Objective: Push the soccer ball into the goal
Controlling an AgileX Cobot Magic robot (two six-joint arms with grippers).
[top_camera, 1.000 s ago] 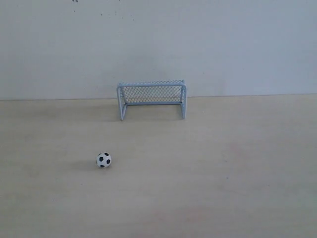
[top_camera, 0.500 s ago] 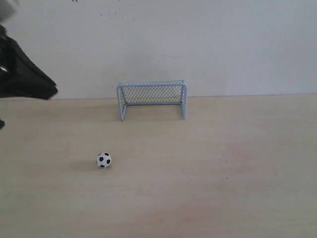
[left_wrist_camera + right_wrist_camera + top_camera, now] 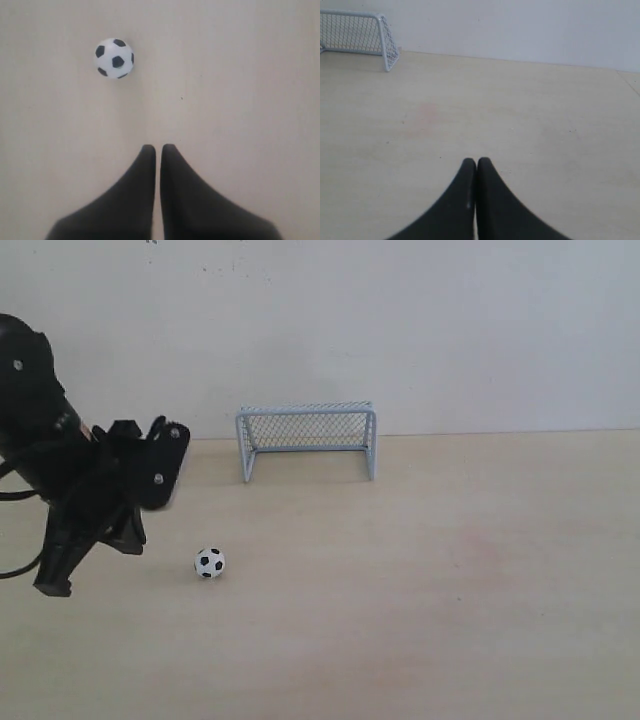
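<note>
Approach is judged in hand: the left gripper (image 3: 157, 148) (jaws together, empty) is held short of the soccer ball (image 3: 114, 58), which is next to be nudged toward the goal (image 3: 306, 430).

A pale wood-grain tabletop (image 3: 450, 590) and a plain white wall (image 3: 450, 330)
The tabletop lies under the left pincer (image 3: 158, 148); the wall rises well beyond it, perhaps faintly speckled high up.

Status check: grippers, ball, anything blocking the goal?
Left gripper shut, empty, short of soccer ball, no contact. Right gripper shut, empty. Ball outside goal; nothing seen between them.
</note>
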